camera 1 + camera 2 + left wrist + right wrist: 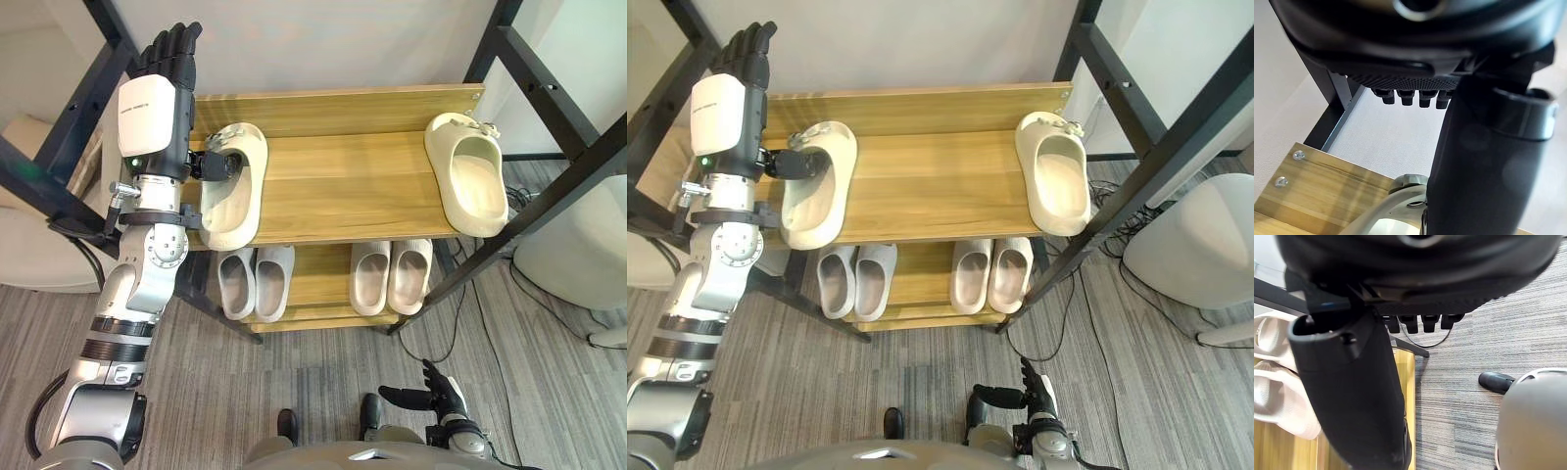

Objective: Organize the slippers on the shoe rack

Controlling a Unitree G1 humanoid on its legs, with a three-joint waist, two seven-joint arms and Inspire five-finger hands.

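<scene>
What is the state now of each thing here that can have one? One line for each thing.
Left hand: open, fingers straight, thumb reaching into the left slipper.
Left slipper: sole down, left end of the top shelf.
Right slipper: sole down, right end of the same shelf, untouched.
Grey pair: side by side on the lower shelf.
Cream pair: side by side, same shelf.
Right hand: open, low, holding nothing.
</scene>
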